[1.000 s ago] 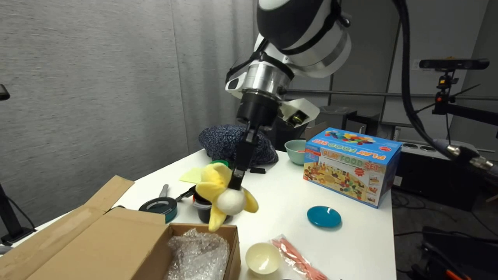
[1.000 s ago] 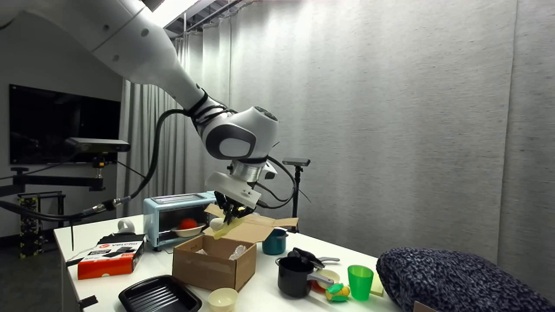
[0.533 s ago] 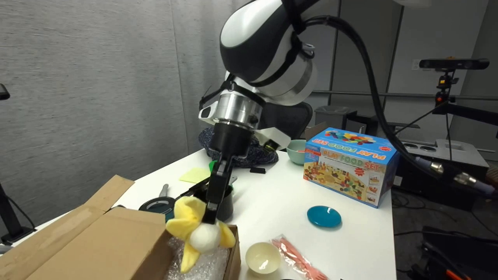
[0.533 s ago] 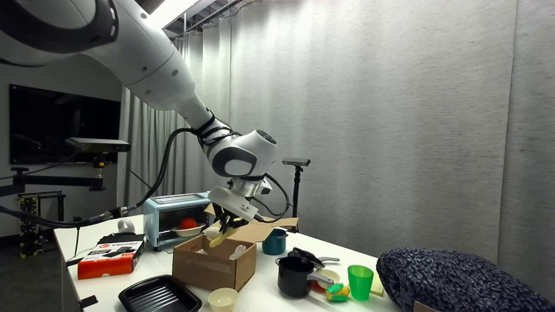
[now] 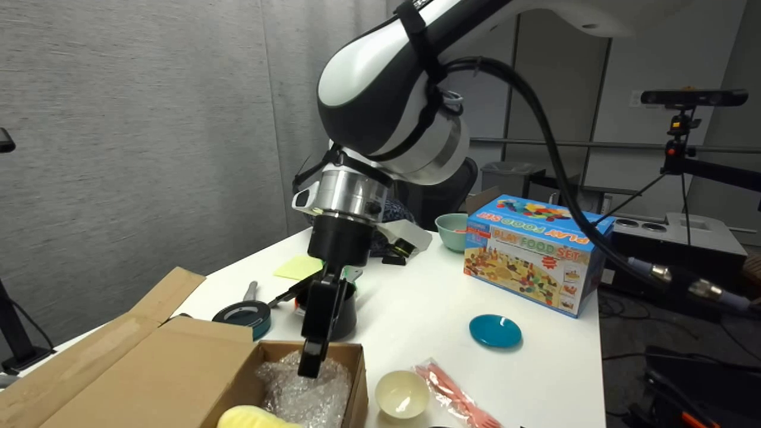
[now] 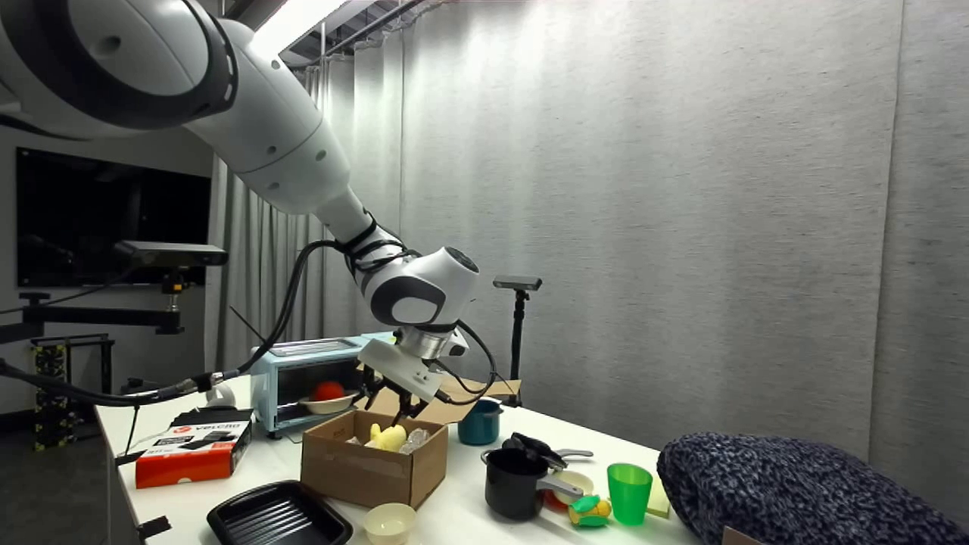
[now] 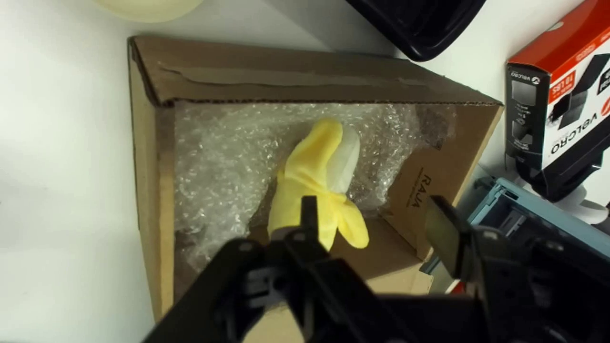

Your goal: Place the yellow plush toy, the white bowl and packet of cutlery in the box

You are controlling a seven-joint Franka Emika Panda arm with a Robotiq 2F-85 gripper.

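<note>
The yellow plush toy (image 7: 310, 176) lies inside the open cardboard box (image 6: 356, 469), on and beside crumpled bubble wrap. My gripper (image 7: 373, 205) hangs over the box with its fingers spread wide and nothing between them. In the wrist view one finger crosses in front of the toy, and the other is off toward the printed wall. Just outside the box, the white bowl (image 5: 402, 395) stands upright on the table. Next to the bowl lies the packet of cutlery (image 5: 455, 395), flat, with pink utensils in clear plastic. It does not show in the wrist view.
A black tray (image 6: 280, 515) and a red-white Velcro carton (image 6: 189, 458) sit near the box. A toaster oven (image 6: 303, 386) stands behind it. The box's flaps (image 5: 148, 356) spread outward. A black pot (image 6: 515, 484), green cup (image 6: 629, 492) and blue plate (image 5: 495, 331) occupy the table.
My gripper has come down toward the box and its fingers have parted. The yellow plush toy, formerly held between them, has dropped into the box. Bowl and packet have not moved.
</note>
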